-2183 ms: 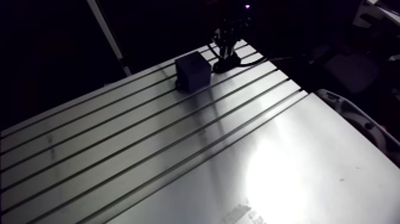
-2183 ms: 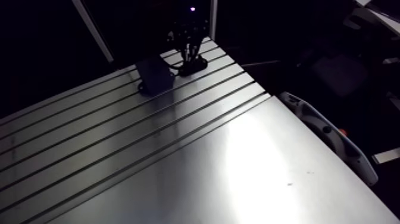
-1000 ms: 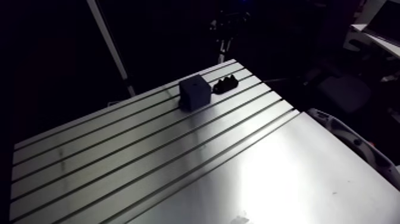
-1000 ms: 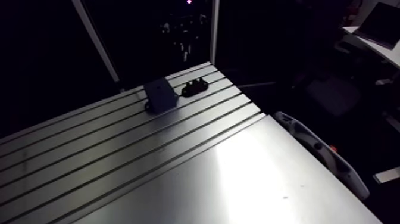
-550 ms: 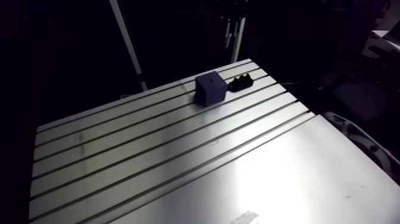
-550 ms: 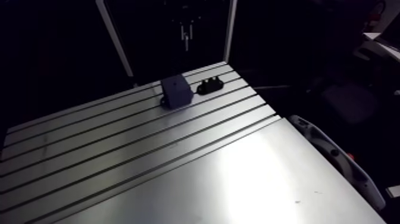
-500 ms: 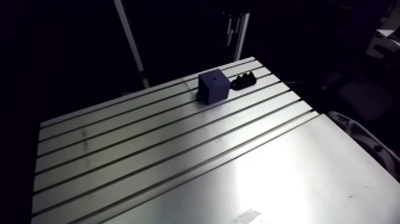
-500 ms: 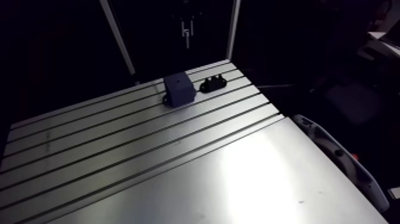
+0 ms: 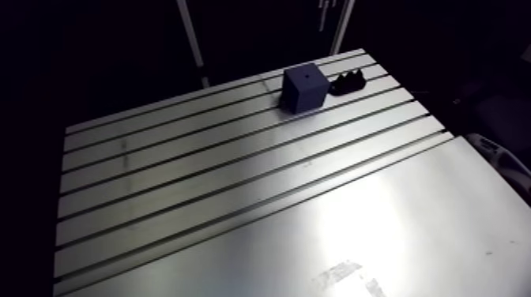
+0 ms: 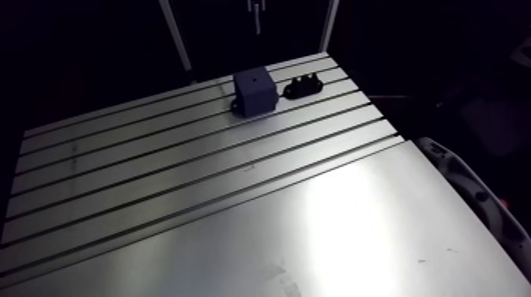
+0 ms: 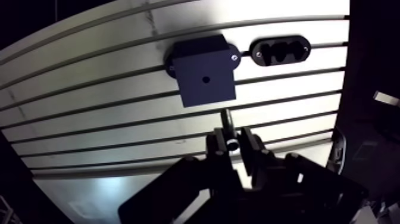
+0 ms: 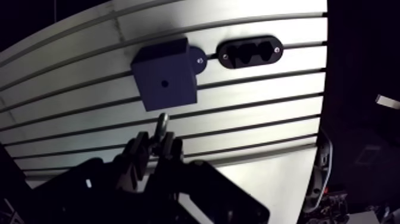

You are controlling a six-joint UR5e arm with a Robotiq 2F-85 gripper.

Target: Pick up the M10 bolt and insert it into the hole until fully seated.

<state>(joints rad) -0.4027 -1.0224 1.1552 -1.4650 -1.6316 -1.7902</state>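
Note:
In the wrist view my gripper [image 11: 233, 140] is shut on the M10 bolt [image 11: 227, 122], whose shiny shank sticks out ahead of the fingertips. Ahead of the bolt, down on the table, stands a dark blue block [image 11: 205, 71] with a small round hole [image 11: 206, 78] in its top face. The bolt hangs high above the table, short of the block and apart from it. In the arm view the block [image 9: 305, 87] sits near the table's far edge. Only the bolt's tip [image 9: 322, 14] shows there, at the view's top edge above the block.
A black oval holder [image 11: 280, 50] with empty slots is screwed to the table right beside the block, also seen as the black holder [image 9: 348, 81] in the arm view. The slotted aluminium table [image 9: 197, 182] stretches wide towards the near side; a smooth plate [image 9: 411, 229] covers its near right part.
Earlier the gripper was down at the black holder; it has since lifted away with the bolt and now hangs high above. The arm view has shifted with the arm; block and holder stayed put.

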